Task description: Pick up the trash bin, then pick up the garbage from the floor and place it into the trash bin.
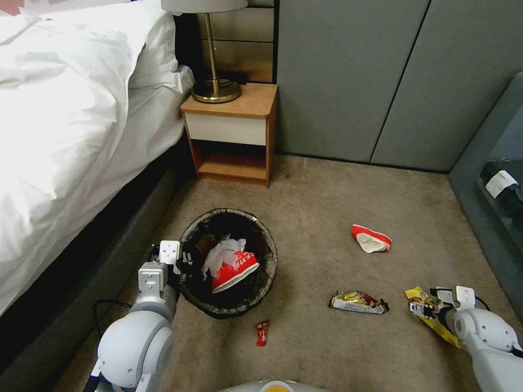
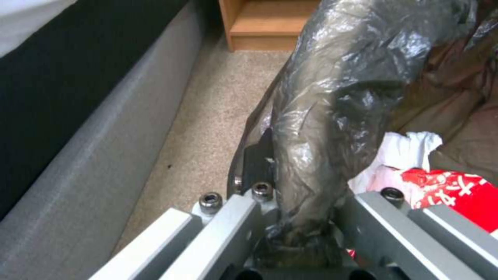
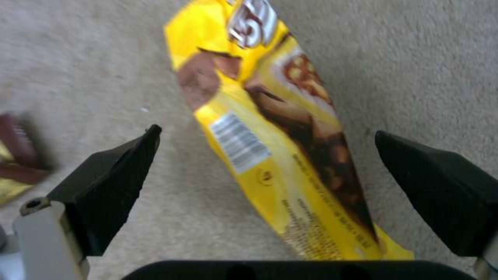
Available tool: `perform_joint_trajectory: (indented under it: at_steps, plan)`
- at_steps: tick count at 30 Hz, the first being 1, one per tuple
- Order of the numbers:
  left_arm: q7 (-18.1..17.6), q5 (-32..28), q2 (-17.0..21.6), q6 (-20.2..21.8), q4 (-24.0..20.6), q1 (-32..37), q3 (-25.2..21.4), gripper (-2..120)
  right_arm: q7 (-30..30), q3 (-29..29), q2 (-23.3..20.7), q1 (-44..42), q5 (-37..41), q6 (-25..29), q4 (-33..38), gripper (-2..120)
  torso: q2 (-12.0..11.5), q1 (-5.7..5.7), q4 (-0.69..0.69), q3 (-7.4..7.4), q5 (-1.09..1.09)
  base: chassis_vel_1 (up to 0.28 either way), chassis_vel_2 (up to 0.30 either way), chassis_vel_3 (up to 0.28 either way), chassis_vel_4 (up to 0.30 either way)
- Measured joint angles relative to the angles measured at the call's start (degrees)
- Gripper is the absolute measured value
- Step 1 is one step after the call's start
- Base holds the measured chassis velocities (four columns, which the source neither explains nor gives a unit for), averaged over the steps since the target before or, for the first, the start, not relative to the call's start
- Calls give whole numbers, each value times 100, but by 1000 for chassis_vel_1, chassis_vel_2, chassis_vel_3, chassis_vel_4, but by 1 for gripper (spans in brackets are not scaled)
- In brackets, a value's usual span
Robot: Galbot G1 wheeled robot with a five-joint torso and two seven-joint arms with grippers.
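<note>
My left gripper (image 1: 182,260) clamps the bagged rim of the bin (image 1: 229,261) beside the bed (image 1: 65,136), holding it over the carpet (image 1: 316,218); a red cup (image 1: 234,269) and tissue already lie inside. My right gripper (image 3: 264,155) hangs wide open over the yellow wrapper (image 3: 280,155), which lies flat on the carpet between its fingers, untouched. To do this well, I judge I should come straight down, pinch across the wrapper's narrow width and close gently, since thin foil may slip. Other litter waits: a crushed cup (image 1: 371,239), a gold wrapper (image 1: 358,302), a small red wrapper (image 1: 262,332).
</note>
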Motion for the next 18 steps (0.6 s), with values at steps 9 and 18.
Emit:
perform_joint_trajectory:
  at_steps: [9, 18]
  plan:
    - [8, -19, 4, -8, 41, -27, -18, 0, -35, 38, 104, 95, -112, 130, -339, 80, 0, 0, 0, 0, 0, 0, 0, 0, 0]
    - [10, -23, -1, -9, 74, -48, -21, 0, -111, 95, 200, -3, -156, 191, -278, 50, 0, 0, 2, 0, -3, 0, 0, 0, 0]
